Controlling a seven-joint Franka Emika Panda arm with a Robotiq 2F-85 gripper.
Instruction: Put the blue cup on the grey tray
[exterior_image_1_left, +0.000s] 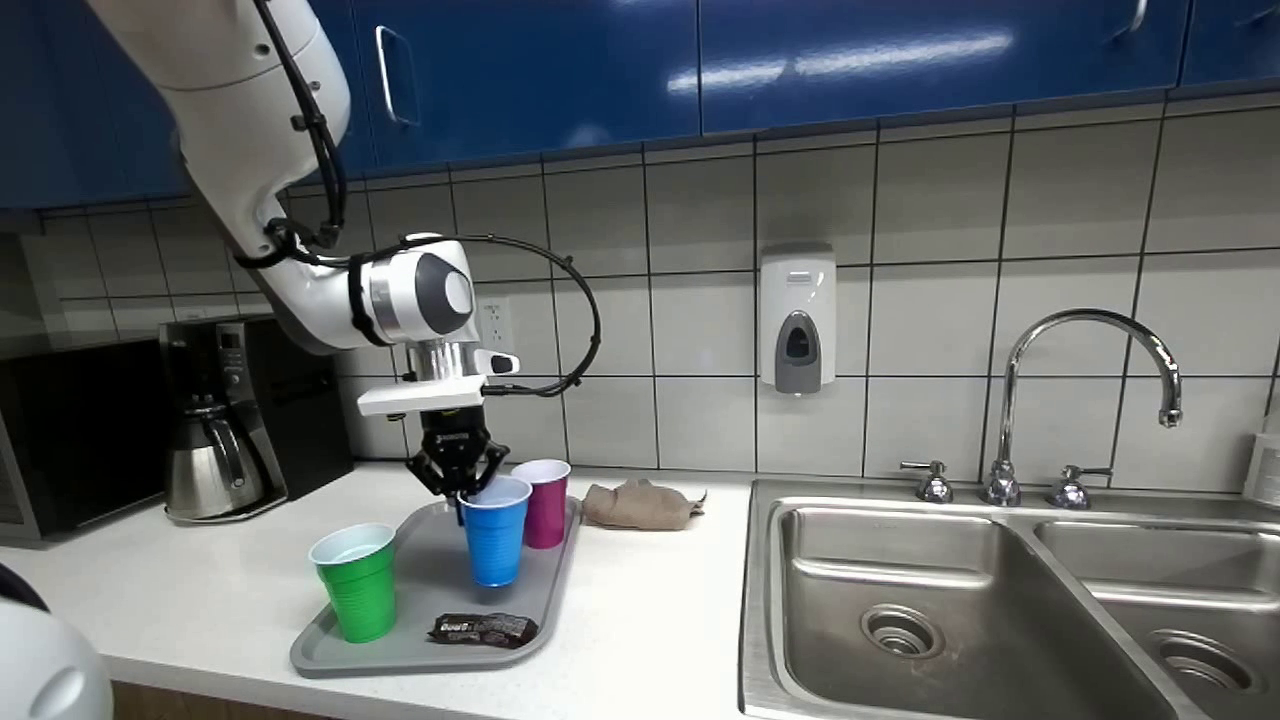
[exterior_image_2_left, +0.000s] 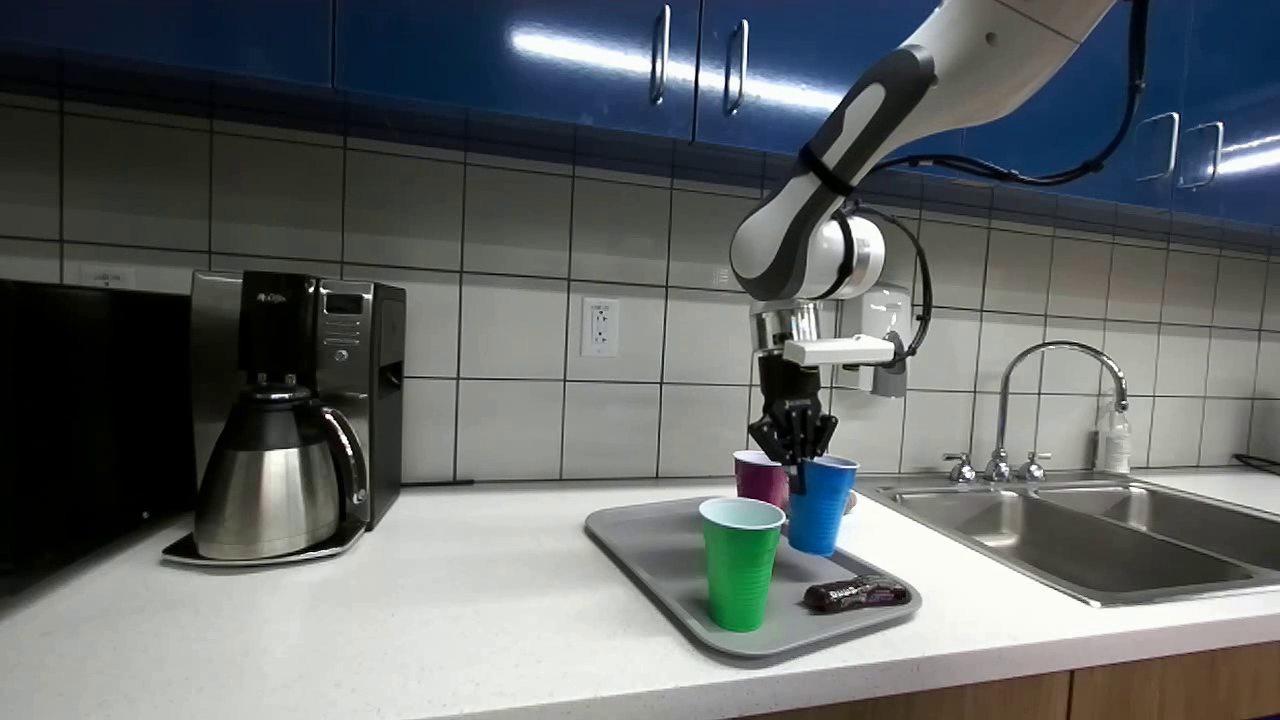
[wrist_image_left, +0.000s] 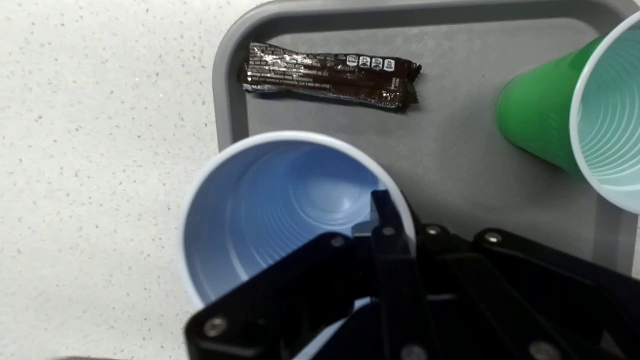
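Note:
The blue cup (exterior_image_1_left: 496, 545) is over the grey tray (exterior_image_1_left: 425, 585) in an exterior view, slightly tilted. It also shows in an exterior view (exterior_image_2_left: 824, 508) above the tray (exterior_image_2_left: 650, 540). I cannot tell whether its base touches the tray. My gripper (exterior_image_1_left: 463, 503) is shut on the cup's rim. In the wrist view the gripper (wrist_image_left: 399, 212) has one finger inside the blue cup (wrist_image_left: 240, 215) and one outside, with the white rim between them. The outside fingertip is mostly hidden behind the rim. The tray (wrist_image_left: 460, 135) shows beyond the cup.
A green cup (exterior_image_1_left: 360, 585) stands at the tray's near left. A magenta cup (exterior_image_1_left: 546, 512) stands close behind the blue cup. A dark wrapped bar (exterior_image_1_left: 484, 630) lies at the tray's front. A brown cloth (exterior_image_1_left: 640, 505) lies between tray and sink (exterior_image_1_left: 765, 600). A coffee maker (exterior_image_2_left: 290, 440) stands farther left.

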